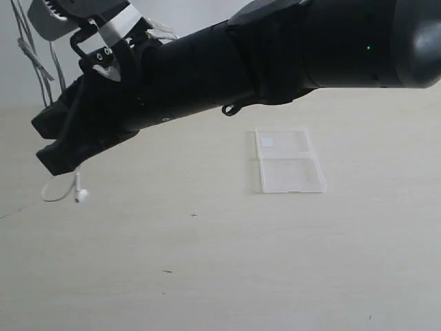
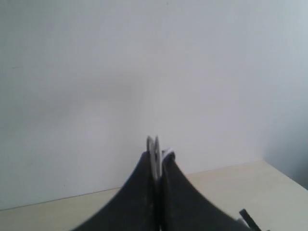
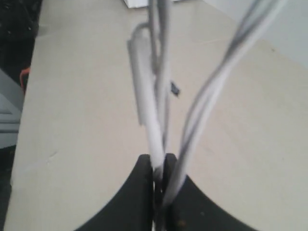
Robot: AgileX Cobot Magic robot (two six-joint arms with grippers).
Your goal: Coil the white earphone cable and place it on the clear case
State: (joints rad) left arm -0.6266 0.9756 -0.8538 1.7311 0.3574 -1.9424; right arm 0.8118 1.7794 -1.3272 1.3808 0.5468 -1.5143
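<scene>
Coiling step, I judge: my right fingers [image 3: 139, 192] pinch the thin white earphone cable [image 3: 147, 110] aloft at 9 o'clock from the flat clear plastic case [image 1: 289, 162], left fingers [image 2: 139, 192] pressed together; next needs winding loops.

Pale beige tabletop [image 1: 275, 262] with a few tiny dark specks [image 1: 167, 272], plain white wall [image 2: 144, 57] behind.

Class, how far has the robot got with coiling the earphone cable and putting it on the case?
Done: the white earphone cable hangs above the table, one earbud dangling. In hand: the right claw pinches several strands; the left claw is shut on a thin sliver, probably cable. Remaining: no coil shows, and the clear case lies open and bare.
</scene>
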